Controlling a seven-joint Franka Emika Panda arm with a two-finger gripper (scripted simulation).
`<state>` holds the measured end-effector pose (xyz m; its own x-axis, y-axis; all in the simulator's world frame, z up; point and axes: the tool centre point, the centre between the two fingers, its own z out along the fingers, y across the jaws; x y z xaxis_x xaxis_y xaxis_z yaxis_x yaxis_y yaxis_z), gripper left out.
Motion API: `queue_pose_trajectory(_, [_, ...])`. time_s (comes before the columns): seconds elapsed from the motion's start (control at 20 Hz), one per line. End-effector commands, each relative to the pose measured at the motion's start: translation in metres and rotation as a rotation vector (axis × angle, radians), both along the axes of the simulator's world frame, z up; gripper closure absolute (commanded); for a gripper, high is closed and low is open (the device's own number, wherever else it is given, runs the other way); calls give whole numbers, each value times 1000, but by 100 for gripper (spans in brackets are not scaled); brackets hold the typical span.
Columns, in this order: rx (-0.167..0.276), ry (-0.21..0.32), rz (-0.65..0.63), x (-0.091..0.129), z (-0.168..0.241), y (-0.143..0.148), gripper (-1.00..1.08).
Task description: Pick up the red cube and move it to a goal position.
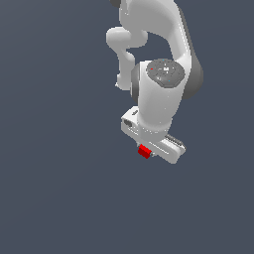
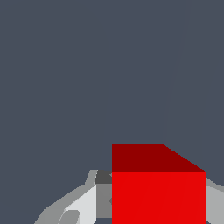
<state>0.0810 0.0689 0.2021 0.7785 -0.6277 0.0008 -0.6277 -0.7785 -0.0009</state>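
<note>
While the gripper (image 1: pixel 147 149) hangs under the white arm (image 1: pixel 158 59), red cube (image 1: pixel 144 151) clamped between its fingers (image 2: pixel 83 203), plain dark grey background all around the cube, nothing else near it

Exterior cam looks down on me from high up, mid-range: my arm (image 1: pixel 158 64) fills the upper centre, plain grey floor (image 1: pixel 54 188) all round. Wrist cam sits on my hand, v. close, facing past my gripper (image 2: pixel 144 205) to that floor. Both views share the red cube (image 1: pixel 144 151) (image 2: pixel 158 192) & my fingers (image 2: pixel 83 205).
</note>
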Motion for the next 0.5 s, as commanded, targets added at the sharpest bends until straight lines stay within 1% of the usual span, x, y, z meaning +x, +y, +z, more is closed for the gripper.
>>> queue_pose_trajectory(0.0, [0, 1, -1, 0, 18, 6, 108])
queue_pose_trajectory(0.2, [0, 1, -1, 1, 35, 11, 108])
queue_pose_trajectory(0.45, [0, 1, -1, 2, 41, 14, 108])
